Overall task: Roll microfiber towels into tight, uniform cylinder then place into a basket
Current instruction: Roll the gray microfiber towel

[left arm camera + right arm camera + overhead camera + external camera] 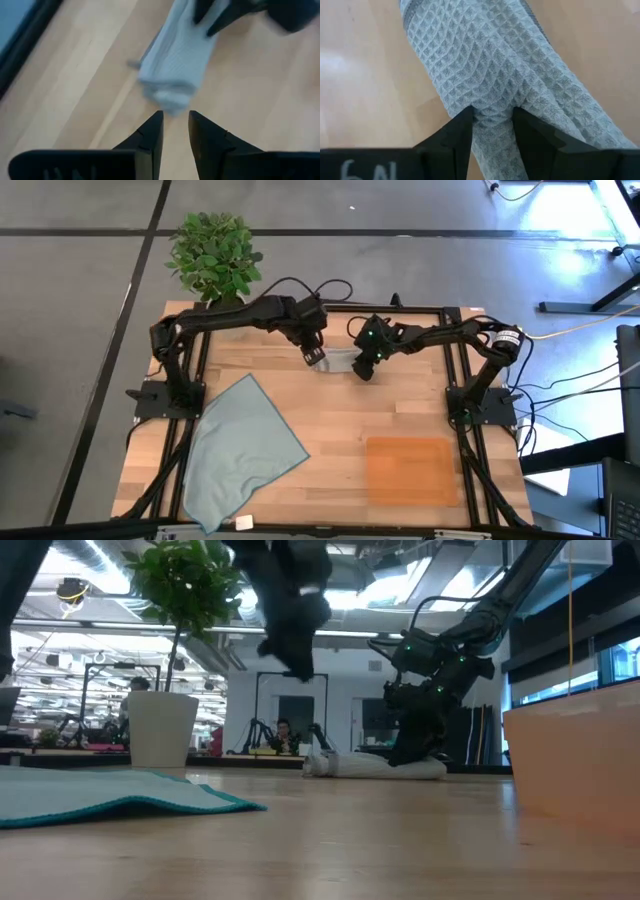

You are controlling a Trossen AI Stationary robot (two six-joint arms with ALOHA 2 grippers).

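- The rolled grey towel [340, 364] is lying on the wooden table [400, 415] at the upper middle of the high view, between the two grippers.
- The right gripper [364, 369] is pinching one end of that roll; in its wrist view the waffle-textured cloth [490, 75] is filling the gap between its two dark fingers [450, 135], so its jaws are holding the towel.
- The left gripper [315, 357] is hanging well above the other end of the roll; in its wrist view its fingers [150, 135] are standing a narrow gap apart with nothing between them, and the towel end [172, 70] is lying ahead of the tips.
- In the low view the roll [375, 766] is resting flat on the table at mid-frame, with the right gripper [412, 752] down on it and the left gripper [295, 665] raised above its left end.
- The pale blue towel [240, 450] is lying spread open at the lower left of the high view, one corner hanging past the table edge.
- The orange basket [410, 470] is sitting at the lower right, well apart from both towels.
- A potted plant [213, 255] is standing at the upper left, on the table at its back edge.
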